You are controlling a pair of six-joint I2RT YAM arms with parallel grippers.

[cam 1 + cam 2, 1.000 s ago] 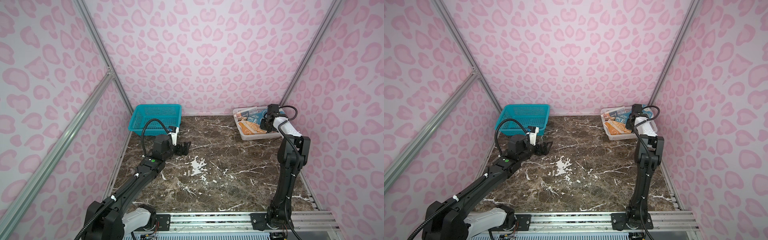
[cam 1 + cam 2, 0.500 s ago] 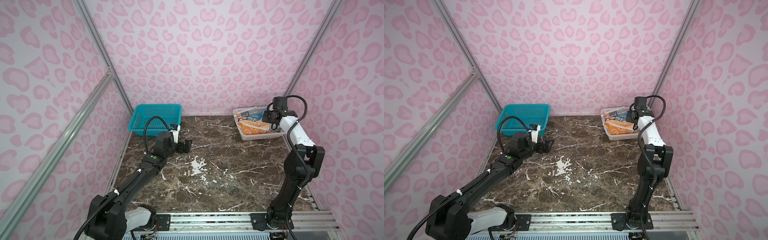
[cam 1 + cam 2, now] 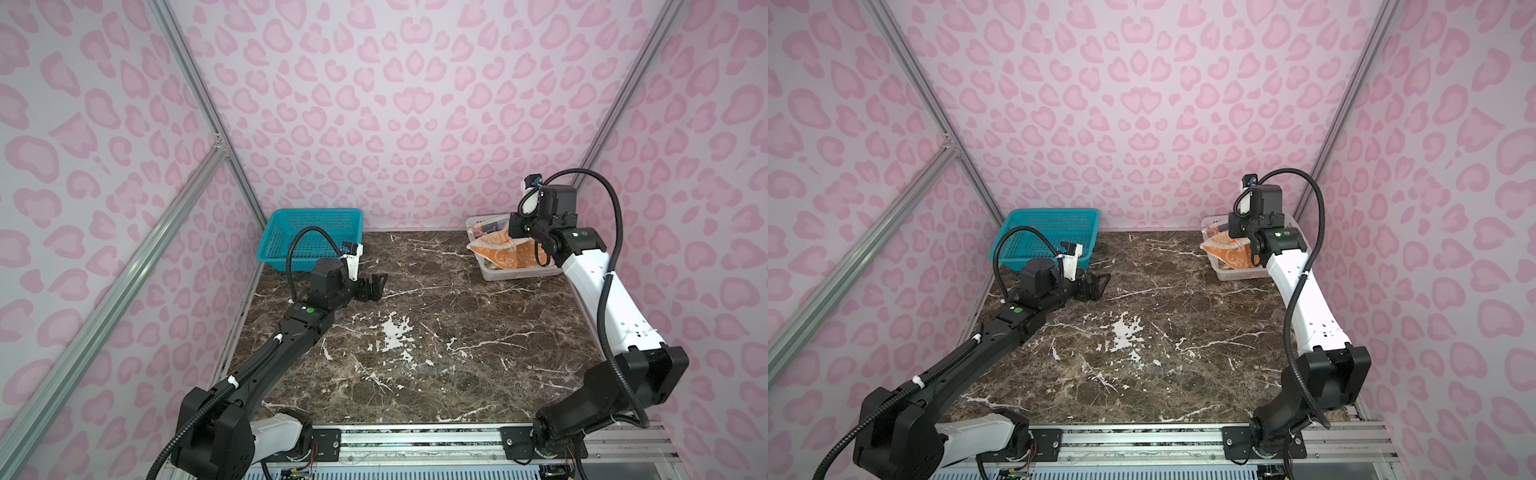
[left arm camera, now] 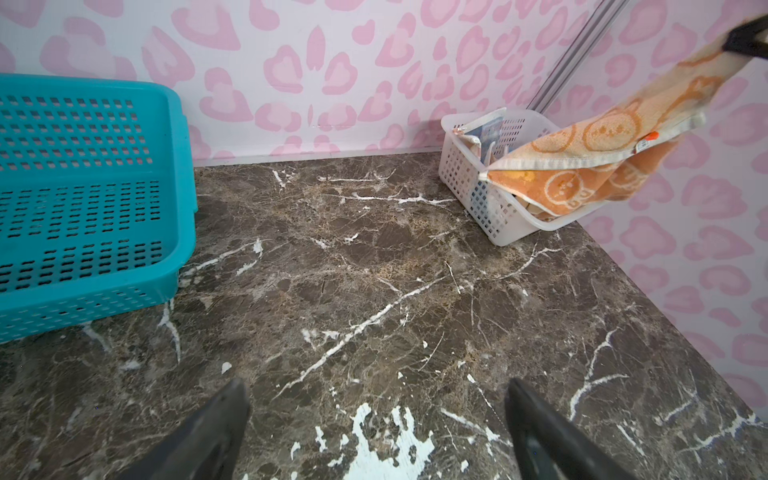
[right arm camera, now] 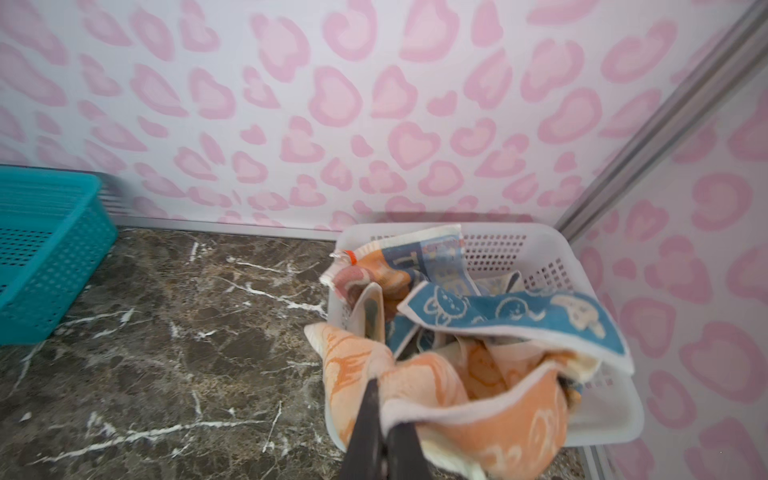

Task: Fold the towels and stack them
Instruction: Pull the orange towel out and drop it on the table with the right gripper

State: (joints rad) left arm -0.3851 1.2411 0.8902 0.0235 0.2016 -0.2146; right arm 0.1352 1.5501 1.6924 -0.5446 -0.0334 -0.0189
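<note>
Near side: dark brown, white-veined marble tabletop (image 3: 415, 332). Well apart from the white plastic mesh basket (image 3: 515, 274), across the table to its left, the left gripper (image 3: 374, 286) hovers well above the marble, jaws spread wide. Farther back, at the far wall and level with the white basket but well apart from it, a teal plastic mesh basket (image 3: 311, 232). High above the white basket, the right gripper (image 5: 380, 399), jaws pressed together on an edge of the orange-and-cream terry towel with bunny faces (image 4: 582, 166), which hangs from the grip and drapes across the basket's rim. Inside the basket lie the blue terry towel with white bunnies (image 5: 511, 311) and, against its far wall, the cream terry towel with blue and orange lettering (image 5: 428, 257)
</note>
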